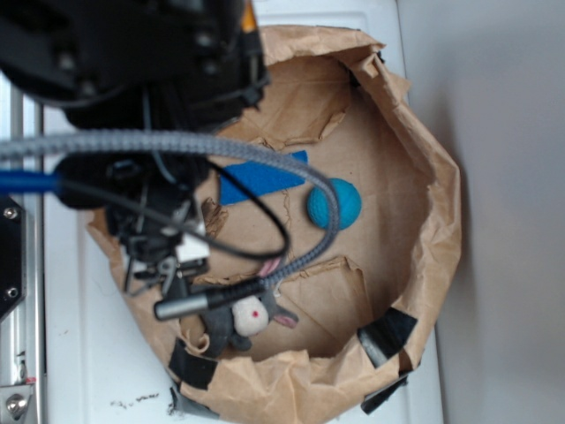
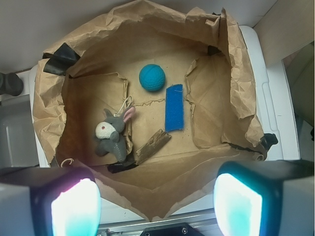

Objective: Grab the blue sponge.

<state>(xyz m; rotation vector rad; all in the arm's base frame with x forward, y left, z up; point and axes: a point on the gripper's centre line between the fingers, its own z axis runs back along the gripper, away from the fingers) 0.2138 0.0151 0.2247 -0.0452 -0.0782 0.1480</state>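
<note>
The gripper (image 2: pixel 157 206) hangs wide open with nothing between its two fingers (image 2: pixel 74 206), above the near rim of the crumpled paper bag (image 2: pixel 236 64). On the bag's floor lie one wood piece (image 2: pixel 152 146), one grey stuffed bunny (image 2: pixel 112 133), one blue sponge (image 2: pixel 174 107) lying flat and just beside one teal ball (image 2: pixel 151 77).

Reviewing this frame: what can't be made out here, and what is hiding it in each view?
- Exterior view: the left end of the blue sponge is partly covered by a thin cable.
- Exterior view: the gripper is lost in the dark arm body, so how its jaws stand cannot be told there.
- Wrist view: only the blurred fingertips show, cut off by the bottom edge.
- Exterior view: the stuffed bunny is partly behind a cable.
</note>
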